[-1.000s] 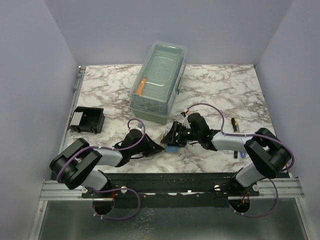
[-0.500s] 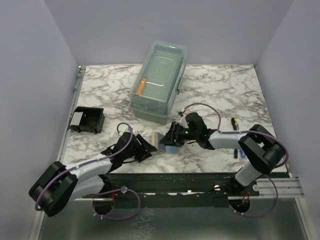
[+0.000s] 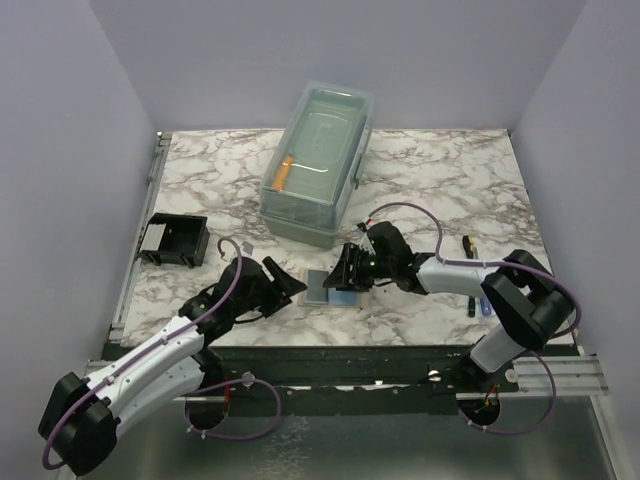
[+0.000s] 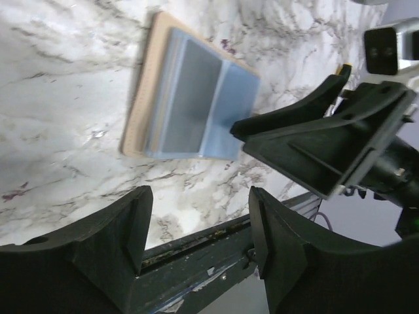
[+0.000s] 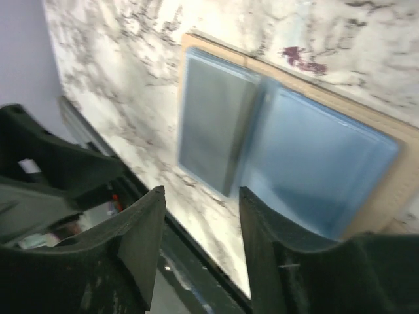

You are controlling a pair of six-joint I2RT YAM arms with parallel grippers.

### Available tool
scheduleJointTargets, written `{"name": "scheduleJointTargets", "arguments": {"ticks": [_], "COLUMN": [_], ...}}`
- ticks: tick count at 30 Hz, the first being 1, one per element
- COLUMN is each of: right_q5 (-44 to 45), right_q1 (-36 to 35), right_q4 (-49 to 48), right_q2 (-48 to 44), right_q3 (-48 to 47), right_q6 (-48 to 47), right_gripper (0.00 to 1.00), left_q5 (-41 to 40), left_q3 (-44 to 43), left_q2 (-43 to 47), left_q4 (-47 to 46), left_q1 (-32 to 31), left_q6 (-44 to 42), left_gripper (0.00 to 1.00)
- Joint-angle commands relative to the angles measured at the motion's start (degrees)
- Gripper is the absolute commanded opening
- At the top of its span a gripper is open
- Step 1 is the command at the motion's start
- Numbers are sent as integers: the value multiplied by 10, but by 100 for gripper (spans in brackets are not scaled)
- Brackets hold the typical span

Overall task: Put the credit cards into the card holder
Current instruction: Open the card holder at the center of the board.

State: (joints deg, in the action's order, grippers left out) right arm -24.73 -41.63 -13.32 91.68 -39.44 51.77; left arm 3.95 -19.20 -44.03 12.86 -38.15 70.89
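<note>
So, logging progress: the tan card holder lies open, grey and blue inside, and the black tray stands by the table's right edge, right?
No: the black tray stands by the table's left edge, per the top view. The rest holds.

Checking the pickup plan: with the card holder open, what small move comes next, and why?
Probably lower the right gripper, fingers open, onto the light blue side of the card holder and pinch its edge: it hovers just over that side, which lies open beside the dark grey side; neither is held.
</note>
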Motion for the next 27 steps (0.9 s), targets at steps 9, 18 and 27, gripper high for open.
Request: {"name": "scheduleJointTargets", "arguments": {"ticks": [9,18,27], "right_q5": [71,240,251], "right_q1": [-3,-1,0], "right_q4": [87,227,301], "right_q2": [-24,-84,-122], "right_q3": [32,65,22], "right_q6": [-41,-25,-79], "right_gripper": [30,26,52], "left_q5": [146,88,46], "left_q3": [-81,-100,-120], "left_q2": [-284,-390,-311], "left_q4": [-229,-184,-90], "left_q1": [14,24,26], "left_q6": [-94,-160,-192], "left_gripper": [45,42,55]}}
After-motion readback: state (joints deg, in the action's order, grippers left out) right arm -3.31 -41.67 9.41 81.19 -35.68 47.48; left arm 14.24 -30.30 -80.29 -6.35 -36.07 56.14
